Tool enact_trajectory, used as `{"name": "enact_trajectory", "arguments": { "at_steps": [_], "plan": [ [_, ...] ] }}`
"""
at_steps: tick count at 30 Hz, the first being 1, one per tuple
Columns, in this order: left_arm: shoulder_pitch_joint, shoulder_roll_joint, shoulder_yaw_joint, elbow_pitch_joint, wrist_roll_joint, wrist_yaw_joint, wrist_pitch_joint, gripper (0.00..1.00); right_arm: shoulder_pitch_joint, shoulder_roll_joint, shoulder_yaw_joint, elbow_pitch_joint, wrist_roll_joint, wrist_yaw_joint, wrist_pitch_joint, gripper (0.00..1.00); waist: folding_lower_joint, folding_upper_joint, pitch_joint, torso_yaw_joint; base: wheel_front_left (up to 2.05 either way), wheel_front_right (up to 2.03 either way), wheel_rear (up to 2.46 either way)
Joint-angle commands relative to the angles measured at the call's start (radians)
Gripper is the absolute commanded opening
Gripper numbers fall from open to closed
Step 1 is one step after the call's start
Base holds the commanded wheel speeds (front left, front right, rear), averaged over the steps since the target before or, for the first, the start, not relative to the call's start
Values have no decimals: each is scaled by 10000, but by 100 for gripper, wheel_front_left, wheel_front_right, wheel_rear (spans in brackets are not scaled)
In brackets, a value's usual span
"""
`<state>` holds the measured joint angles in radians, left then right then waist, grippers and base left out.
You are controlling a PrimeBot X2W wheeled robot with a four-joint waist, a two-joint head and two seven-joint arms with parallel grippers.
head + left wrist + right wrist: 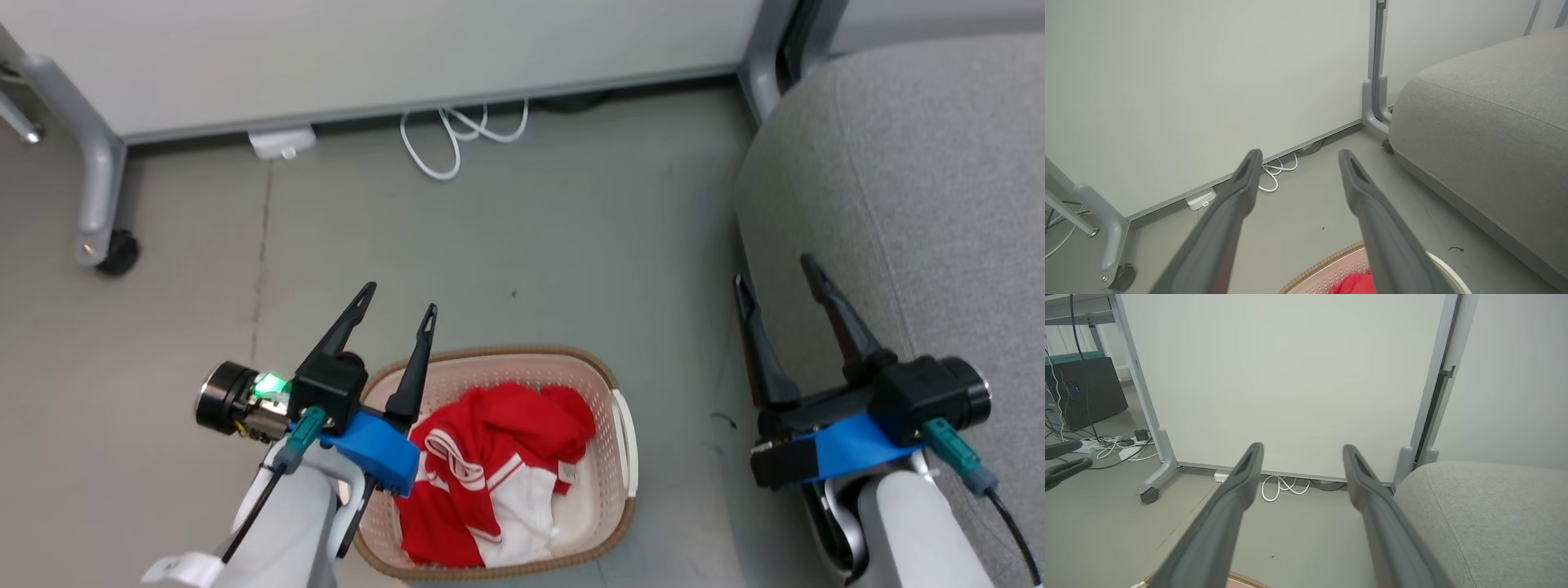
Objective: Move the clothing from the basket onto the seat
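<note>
Red and white clothing (pixel 490 465), bunched inside the cream basket (pixel 608 482) with the brown rim. Basket on the grey floor (pixel 522 245), toward its near edge, just left of the grey fabric seat (pixel 914 188), a strip of bare floor between. Left hand (pixel 401 297) over the basket's left rim, fingers spread wide, pinching nothing, tips toward the white panel (pixel 408 57) at the floor's far edge. Right hand (pixel 775 269) by the seat's left edge, likewise spread and empty, well clear of the clothing. White cable (pixel 445 139) looped at the foot of the panel, well apart from the basket. Black caster (pixel 121 251) on a grey leg at the floor's far left.
</note>
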<state>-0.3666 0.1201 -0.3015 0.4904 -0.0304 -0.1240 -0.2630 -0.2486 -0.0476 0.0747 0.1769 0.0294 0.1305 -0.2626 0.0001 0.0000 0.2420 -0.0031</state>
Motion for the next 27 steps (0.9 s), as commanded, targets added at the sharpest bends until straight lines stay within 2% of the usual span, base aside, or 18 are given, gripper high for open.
{"name": "enact_trajectory", "arguments": {
  "at_steps": [1, 5, 12, 27],
  "plan": [
    [-257, 76, -77, 116, 48, -36, -28, 100, -238, -49, -13, -61, -62, 5, -35, 100, -1, 0, 703, -233, 0, 0, 0],
    [-955, 230, -690, 902, 97, -72, -28, 100, -729, -46, 25, -232, -124, 5, -35, 100, -1, 0, 1457, -409, 0, 0, 0],
    [-2162, 479, -2360, 2812, -325, -62, -28, 100, -1413, -46, 91, -437, -214, 5, -35, 100, -1, 0, 2694, -604, 0, 0, 0],
    [-3695, 218, -5199, 6400, -1685, -62, -28, 100, -2103, -44, 95, -834, -289, 5, -35, 100, -1, 0, 4298, -788, 0, 0, 0]
  ]
}}
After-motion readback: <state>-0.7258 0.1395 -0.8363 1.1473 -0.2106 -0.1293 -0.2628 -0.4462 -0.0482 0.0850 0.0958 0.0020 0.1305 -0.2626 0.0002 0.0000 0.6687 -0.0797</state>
